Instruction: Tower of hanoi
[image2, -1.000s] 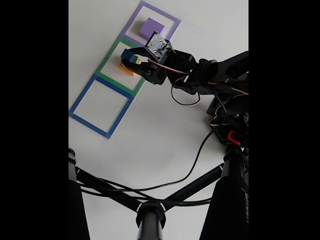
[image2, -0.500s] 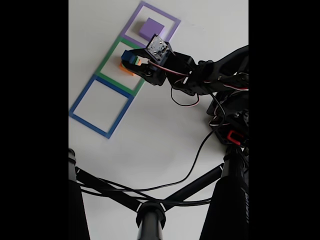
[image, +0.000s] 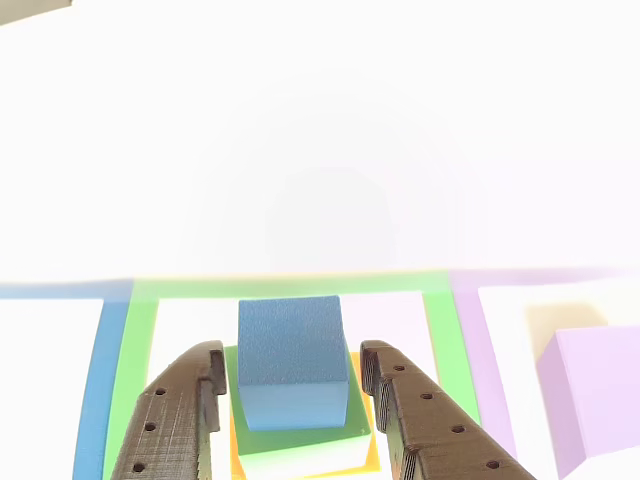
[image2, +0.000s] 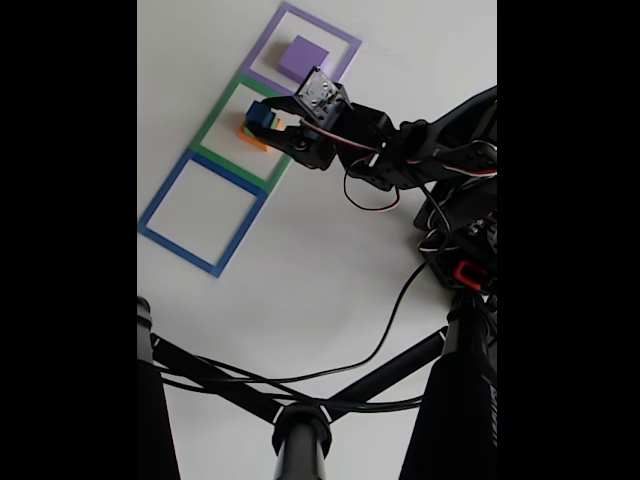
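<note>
Gripper (image: 292, 375) fingers are standing either side of the blue cube (image: 292, 360) in the other view, spread a little wider than it, with a thin strip of background showing between each finger and the cube's sides; whether they are actually touching it I cannot tell. The left finger (image: 175, 420) and right finger (image: 425, 420) are dark, with small holes along them.

The cube is sitting on top of a green block on the orange block (image: 300, 462), whose edges are peeking out beneath it, and all three are lying inside the green outline (image: 140, 330). The blue outline (image: 95, 400) is running alongside at the left and the purple outline (image: 470, 340) at the right, with the purple slab (image: 600, 390) lying inside that one.

From the fixed view, the gripper (image2: 275, 125) is reaching over the cube (image2: 262, 116) and blocks (image2: 252, 138) in the middle green outline (image2: 215, 135). The slab (image2: 303, 55) is resting in the far purple outline (image2: 340, 40), apart from the stack. The blue outline (image2: 165, 195) is lying nearest. The arm (image2: 400, 150) is stretching in from the right across the white table (image2: 320, 280).
</note>
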